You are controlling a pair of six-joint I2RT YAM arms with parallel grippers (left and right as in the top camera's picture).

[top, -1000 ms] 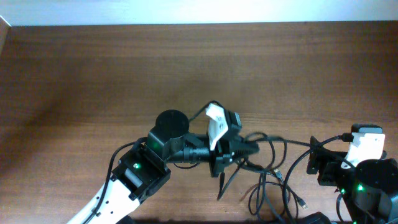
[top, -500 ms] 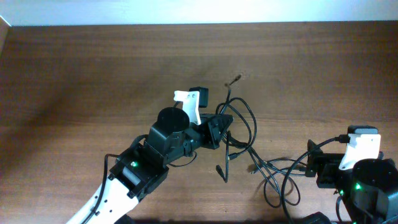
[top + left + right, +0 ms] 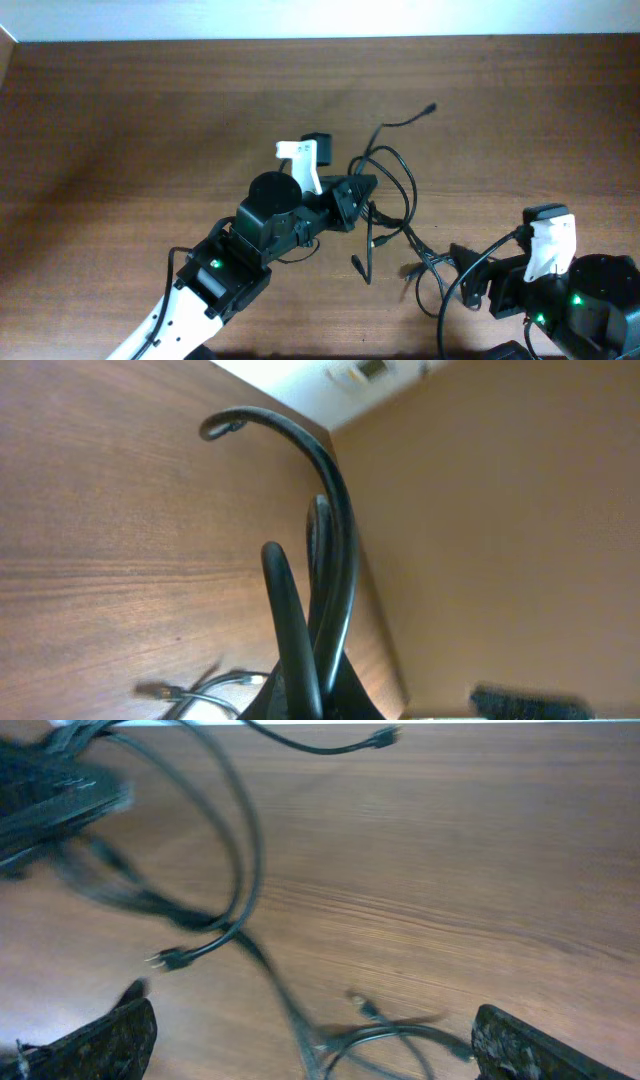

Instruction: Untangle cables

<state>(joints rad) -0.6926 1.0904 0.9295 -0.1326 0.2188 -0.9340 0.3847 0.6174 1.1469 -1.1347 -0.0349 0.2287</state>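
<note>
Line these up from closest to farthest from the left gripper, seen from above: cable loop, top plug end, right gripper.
1. cable loop, at the left gripper's tips.
2. top plug end, up and right.
3. right gripper, far lower right.

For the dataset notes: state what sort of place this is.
Likely a robotics lab bench: a wooden table against a white wall, a left arm and right arm, and tangled cables.
</note>
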